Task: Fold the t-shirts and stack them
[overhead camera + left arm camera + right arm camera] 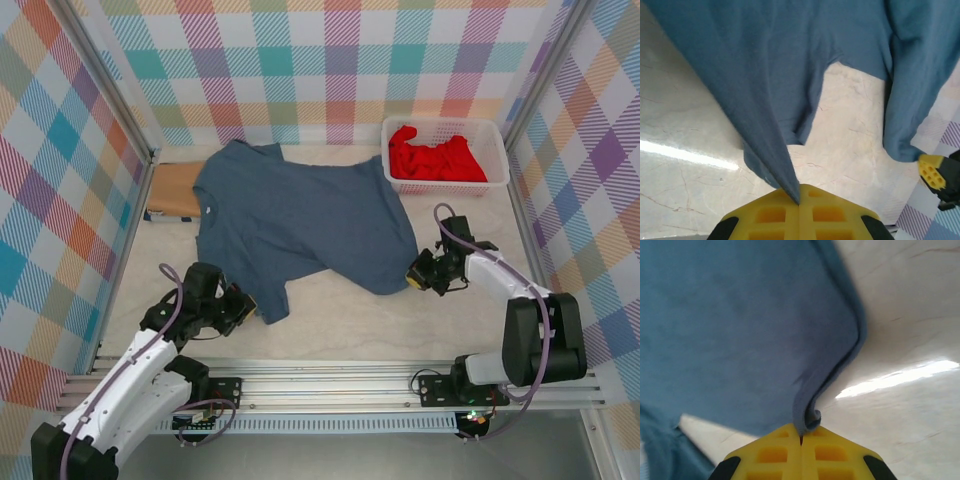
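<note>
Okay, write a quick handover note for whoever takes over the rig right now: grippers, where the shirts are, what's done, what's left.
Left gripper: shut on the near-left corner of the blue shirt.
Right gripper: shut on its near-right corner.
Blue shirt: spread open on the table, not folded.
Tan shirt: far left, looks folded, partly under the blue shirt's sleeve.
Red shirt: crumpled in the basket.
Left to do: fold blue, fold red, stack all three.
</note>
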Tool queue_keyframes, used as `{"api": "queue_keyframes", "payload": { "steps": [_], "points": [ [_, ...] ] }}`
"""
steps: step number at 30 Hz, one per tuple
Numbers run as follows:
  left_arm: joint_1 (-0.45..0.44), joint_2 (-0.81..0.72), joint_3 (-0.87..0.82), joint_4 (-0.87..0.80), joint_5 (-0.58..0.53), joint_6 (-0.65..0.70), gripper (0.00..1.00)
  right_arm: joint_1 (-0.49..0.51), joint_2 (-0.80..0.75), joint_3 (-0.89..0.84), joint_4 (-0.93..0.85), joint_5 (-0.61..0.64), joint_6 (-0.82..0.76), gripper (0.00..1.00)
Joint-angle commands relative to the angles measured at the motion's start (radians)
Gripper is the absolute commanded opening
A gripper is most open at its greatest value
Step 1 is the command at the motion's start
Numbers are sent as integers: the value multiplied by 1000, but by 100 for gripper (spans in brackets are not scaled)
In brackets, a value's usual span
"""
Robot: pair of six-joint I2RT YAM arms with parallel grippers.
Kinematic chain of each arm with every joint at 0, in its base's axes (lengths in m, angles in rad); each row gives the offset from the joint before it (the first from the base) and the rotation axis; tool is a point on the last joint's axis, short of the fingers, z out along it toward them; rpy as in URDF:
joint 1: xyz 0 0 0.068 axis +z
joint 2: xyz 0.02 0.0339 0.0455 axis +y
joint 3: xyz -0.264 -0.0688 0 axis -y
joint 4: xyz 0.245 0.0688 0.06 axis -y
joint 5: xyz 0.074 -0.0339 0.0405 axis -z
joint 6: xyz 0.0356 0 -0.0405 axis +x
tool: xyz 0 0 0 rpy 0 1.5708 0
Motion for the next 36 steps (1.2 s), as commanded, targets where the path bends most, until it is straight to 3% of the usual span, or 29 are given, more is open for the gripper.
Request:
{"api": "queue_keyframes", "payload": {
  "steps": [1,8,11,16,20,23,29,36],
  "points": [
    [-16,-6,30,-112,38,54,0,-3,-5,56,-109,154,-47,0],
    [-28,-68,58,-265,24,60,0,-4,-45,58,-260,212,-44,0],
    [-39,-111,100,-342,8,65,0,-3,-70,36,-290,169,-35,0],
    [-61,-155,163,-437,81,117,0,6,-115,5,-377,122,-29,0],
    [-111,-172,179,-339,246,172,0,20,-231,8,-509,147,-16,0],
    [-156,-150,200,-291,259,216,0,26,-357,20,-606,203,5,0],
    [-183,-68,151,-226,184,184,0,26,-310,12,-589,205,-3,0],
    [-227,-82,103,-314,139,176,0,27,-285,-10,-651,238,11,0]
  ]
}}
